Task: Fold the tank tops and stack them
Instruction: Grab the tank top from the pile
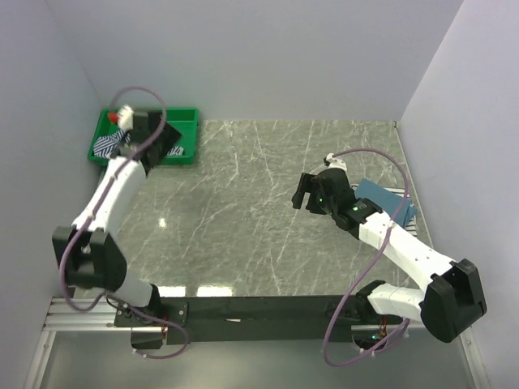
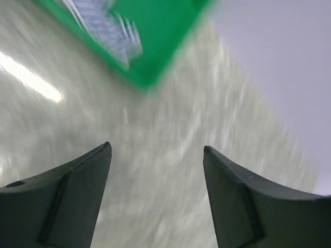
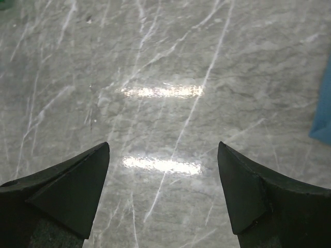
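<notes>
A white tank top with thin black stripes (image 1: 105, 147) lies crumpled in the green tray; in the blurred left wrist view it shows as striped cloth (image 2: 109, 32). My left gripper (image 1: 165, 146) hovers at the tray's near right side, open and empty (image 2: 156, 150), over bare marble. A folded teal-blue tank top (image 1: 379, 194) rests at the right, on top of a blue-and-white striped one (image 1: 407, 212). My right gripper (image 1: 302, 194) hangs open and empty (image 3: 163, 147) left of that stack. Only the stack's blue edge (image 3: 324, 111) enters the right wrist view.
The green tray (image 1: 185, 116) sits in the far left corner against the walls (image 2: 165, 36). A small red and white cable mount on my left gripper shows over it. The grey marble tabletop (image 1: 243, 219) spreads between the arms. White walls close in the left, back and right.
</notes>
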`<act>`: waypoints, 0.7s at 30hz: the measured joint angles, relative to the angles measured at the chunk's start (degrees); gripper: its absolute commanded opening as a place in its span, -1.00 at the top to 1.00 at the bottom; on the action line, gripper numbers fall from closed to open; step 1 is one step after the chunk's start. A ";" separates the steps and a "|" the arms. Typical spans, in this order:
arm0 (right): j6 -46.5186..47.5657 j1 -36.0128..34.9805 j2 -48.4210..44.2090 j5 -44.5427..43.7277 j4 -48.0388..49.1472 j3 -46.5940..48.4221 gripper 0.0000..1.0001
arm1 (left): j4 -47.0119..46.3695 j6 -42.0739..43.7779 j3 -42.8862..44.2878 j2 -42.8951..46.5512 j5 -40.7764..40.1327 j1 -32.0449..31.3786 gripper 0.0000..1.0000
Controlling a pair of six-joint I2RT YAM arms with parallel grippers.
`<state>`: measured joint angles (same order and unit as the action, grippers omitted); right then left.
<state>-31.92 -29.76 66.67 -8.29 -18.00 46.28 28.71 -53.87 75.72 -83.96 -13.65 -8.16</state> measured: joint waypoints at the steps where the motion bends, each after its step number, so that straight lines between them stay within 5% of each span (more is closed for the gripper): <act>1: 0.28 0.00 0.11 0.68 0.96 -0.28 -0.82 | 0.50 -1.09 3.30 -2.25 -2.40 1.75 -0.56; 10: 1.97 0.00 2.91 6.45 5.14 -2.34 -0.82 | 3.80 -2.73 27.58 -29.24 -13.09 16.33 -0.49; 17: 3.32 0.00 3.98 7.80 6.08 -3.17 -0.82 | 7.50 -1.11 40.83 -46.51 -14.71 19.30 -0.38; 21: 3.80 0.00 3.98 7.91 6.29 -3.37 -0.83 | 8.50 -1.05 45.53 -51.80 -14.43 19.28 -0.15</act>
<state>-28.12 -29.76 70.65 -0.38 -11.70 42.92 37.21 -54.92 121.25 -135.76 -28.08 11.11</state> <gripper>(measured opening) 0.914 0.631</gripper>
